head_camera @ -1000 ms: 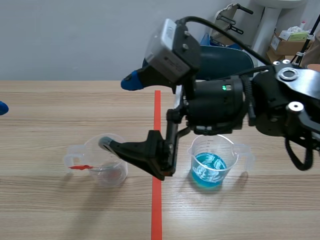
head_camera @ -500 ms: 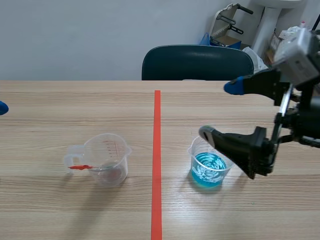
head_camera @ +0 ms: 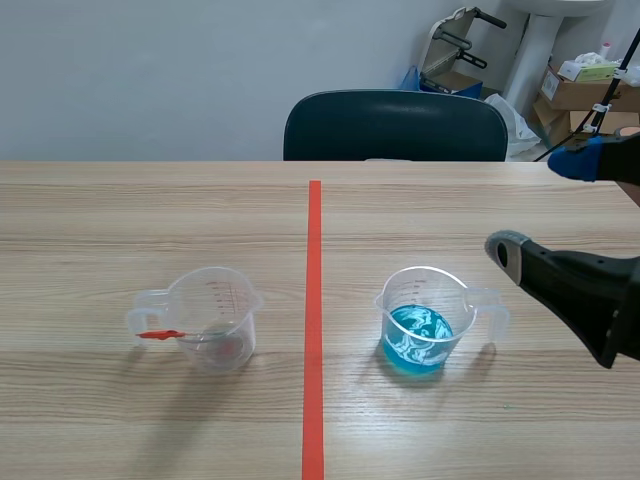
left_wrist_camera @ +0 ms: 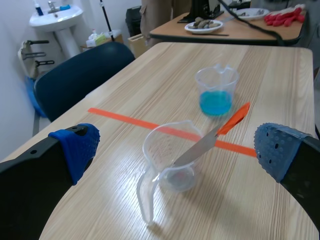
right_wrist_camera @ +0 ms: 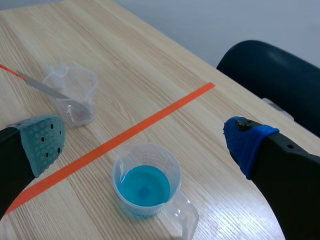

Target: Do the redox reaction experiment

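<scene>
Item: blue-liquid beaker (head_camera: 422,330), at 3 o'clock of the tape line (head_camera: 313,300). Clear beaker (head_camera: 212,318) holding a spatula (head_camera: 160,334), at 9 o'clock.

Step, probably: carry blue to clear. Pinch the handle (head_camera: 490,305) squarely and keep the beaker level (spill risk).

Right gripper (head_camera: 540,205): fingers spread, empty, at 2 o'clock of the blue-liquid beaker.

Left gripper (left_wrist_camera: 175,150): fingers spread, empty, facing the clear beaker.

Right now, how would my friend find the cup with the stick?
Find the orange-red tape line down the table. The clear cup stands left of it in the scene view. Its neighbour holds blue liquid; this one holds an orange-handled metal stick.
</scene>
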Tool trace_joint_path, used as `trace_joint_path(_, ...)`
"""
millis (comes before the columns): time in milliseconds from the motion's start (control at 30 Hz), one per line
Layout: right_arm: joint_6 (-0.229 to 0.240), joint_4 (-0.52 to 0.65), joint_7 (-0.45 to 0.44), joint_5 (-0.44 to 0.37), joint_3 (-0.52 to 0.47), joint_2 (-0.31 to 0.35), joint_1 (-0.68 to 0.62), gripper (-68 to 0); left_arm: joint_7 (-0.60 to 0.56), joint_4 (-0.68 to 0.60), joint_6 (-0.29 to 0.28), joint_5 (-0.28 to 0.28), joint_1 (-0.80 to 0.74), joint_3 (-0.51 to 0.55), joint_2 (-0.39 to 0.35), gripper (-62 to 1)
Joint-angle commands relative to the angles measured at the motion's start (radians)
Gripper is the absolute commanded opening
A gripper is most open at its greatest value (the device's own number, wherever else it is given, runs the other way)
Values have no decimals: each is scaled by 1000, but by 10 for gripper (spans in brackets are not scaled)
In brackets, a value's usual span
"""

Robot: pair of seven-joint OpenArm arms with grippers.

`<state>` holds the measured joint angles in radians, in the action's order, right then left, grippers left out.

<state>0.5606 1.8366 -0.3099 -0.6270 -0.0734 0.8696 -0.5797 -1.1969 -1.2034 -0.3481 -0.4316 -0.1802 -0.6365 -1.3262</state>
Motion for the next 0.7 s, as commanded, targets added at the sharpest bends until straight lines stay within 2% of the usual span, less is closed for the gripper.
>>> trace_joint_path(0, -20, 32, -2, -17, -19, -1, -3, 4, -13, 15, -1, -7, 6, 30, 33, 14)
trace_joint_path(133, -43, 94, 35, -16, -64, -36, -40, 4, -10, 79, -2, -6, 6, 53, 90, 14)
trace_joint_path(367, -75, 173, 143, -16, -68, -111, -44, 4, -10, 172, -3, 2, 5, 114, 174, 14)
trace_joint_path(533, -75, 183, 208, -13, -69, -172, -43, 4, -9, 232, -5, 14, -15, 202, 253, 14)
trace_joint_path(667, -75, 183, 232, -12, -69, -207, -38, 4, -9, 267, -5, 69, -48, 312, 338, 14)
